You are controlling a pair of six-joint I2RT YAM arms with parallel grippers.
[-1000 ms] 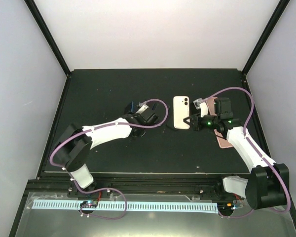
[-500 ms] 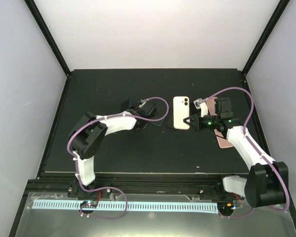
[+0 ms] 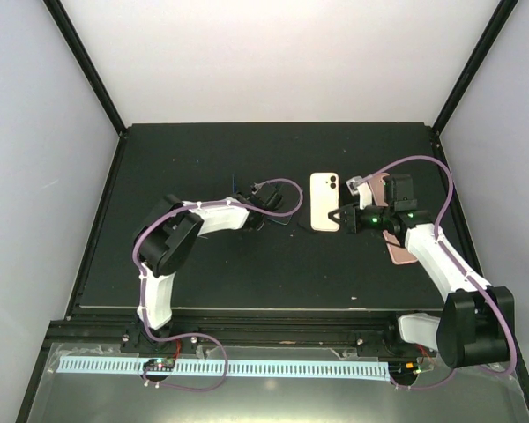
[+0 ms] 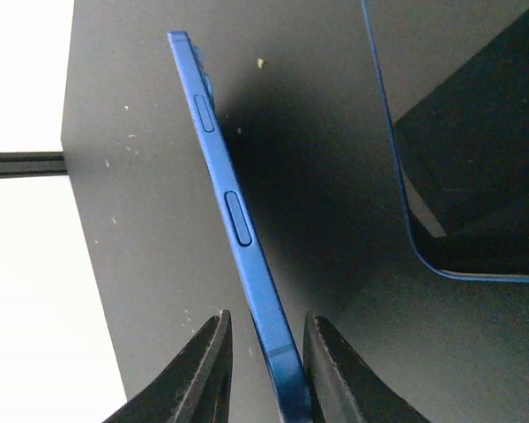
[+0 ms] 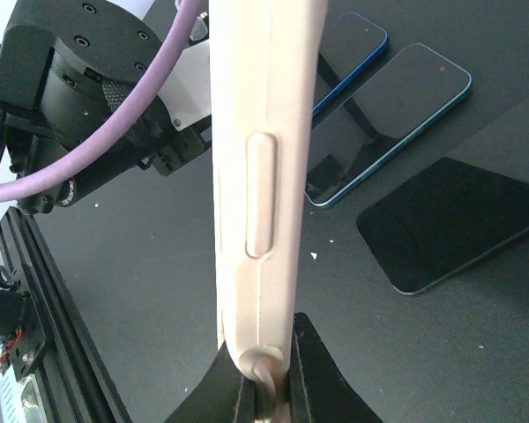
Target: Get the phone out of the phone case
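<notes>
Case (image 5: pixel 256 176) in right tool (image 5: pixel 266 374), blue phone (image 4: pixel 238 220) in left tool (image 4: pixel 266 339)

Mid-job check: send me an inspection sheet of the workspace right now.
Surface: black table, light specks.
Job's things: cream case, end pinched by right end effector; blue phone on edge inside left end effector.
Clutter: blue-rimmed phone and dark phone lying flat; pink item partly under right arm.
End effectors: right shut on cream case; left straddles blue phone, gap one side, grip unclear.
Cables: purple cable along each arm, no snag seen.
Surroundings: white walls, black frame posts.
</notes>
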